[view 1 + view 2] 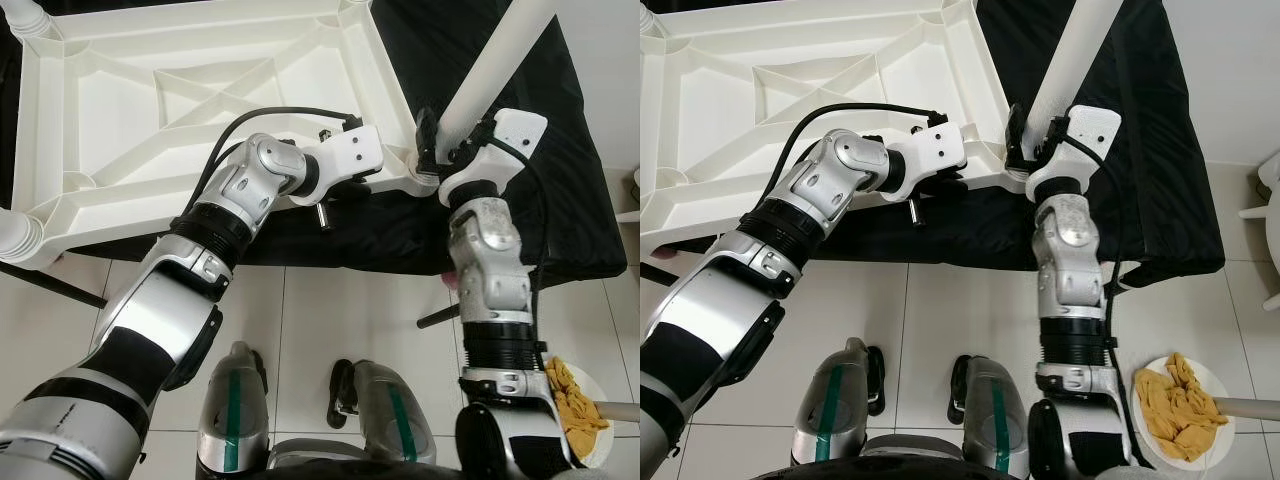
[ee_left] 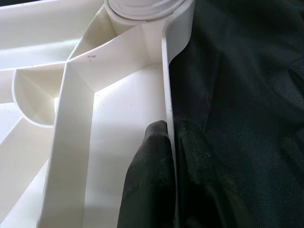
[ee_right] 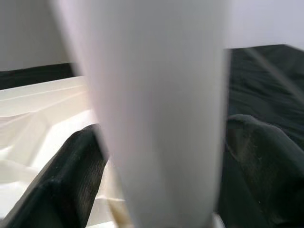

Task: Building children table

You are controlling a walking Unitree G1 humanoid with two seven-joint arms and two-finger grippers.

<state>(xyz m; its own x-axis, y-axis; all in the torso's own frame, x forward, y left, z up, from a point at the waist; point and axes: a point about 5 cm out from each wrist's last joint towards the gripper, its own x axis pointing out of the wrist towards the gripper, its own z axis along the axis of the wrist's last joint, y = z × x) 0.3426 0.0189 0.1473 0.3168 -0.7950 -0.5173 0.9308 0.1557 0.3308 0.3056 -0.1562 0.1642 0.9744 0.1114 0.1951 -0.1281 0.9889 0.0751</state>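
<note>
Item: white tabletop point(image 1: 200, 95), upside down on black cloth point(image 1: 560, 150). Left gripper point(image 2: 166, 156) pinches the tabletop's near rim. Right gripper point(image 1: 440, 150) clasps white leg point(image 1: 495, 65) at the tabletop's near right corner socket, seemingly seated. Advice: brace tabletop; keep leg square while pressing.

No text, label, brand, number or sign can be read in any of the views.
</note>
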